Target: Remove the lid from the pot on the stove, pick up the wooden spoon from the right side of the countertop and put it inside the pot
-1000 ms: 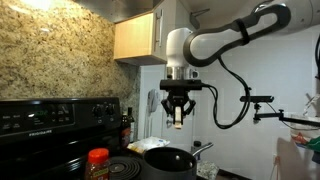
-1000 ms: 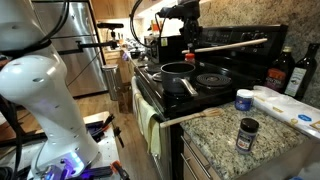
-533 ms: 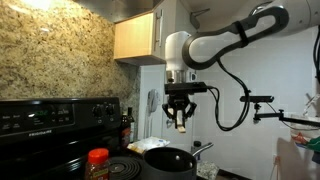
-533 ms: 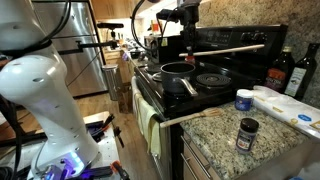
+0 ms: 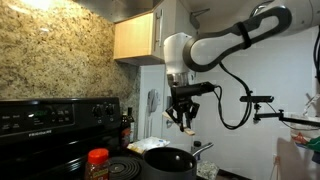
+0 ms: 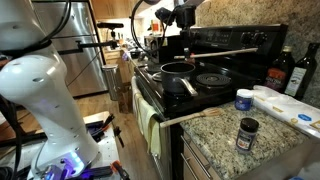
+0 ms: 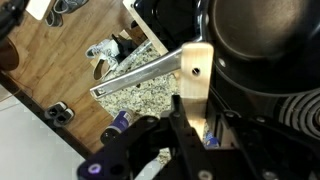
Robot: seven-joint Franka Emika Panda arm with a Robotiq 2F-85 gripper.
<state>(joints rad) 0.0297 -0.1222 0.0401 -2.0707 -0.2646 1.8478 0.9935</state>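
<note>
The wooden spoon, probably light, stiff and smooth, hangs above the rim of the uncovered pot on the stove. The gripper pinches its flat handle, and a firm hold there should stop it swinging.

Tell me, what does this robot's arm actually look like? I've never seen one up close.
The arm is a chain of smooth, rounded white segments, glossy like plastic, with dark bands at the joints. Its thick white lower segment fills the foreground in an exterior view. A thin black cable hangs from it in a loose loop. At the tip sits a black gripper with two short fingers.
</note>
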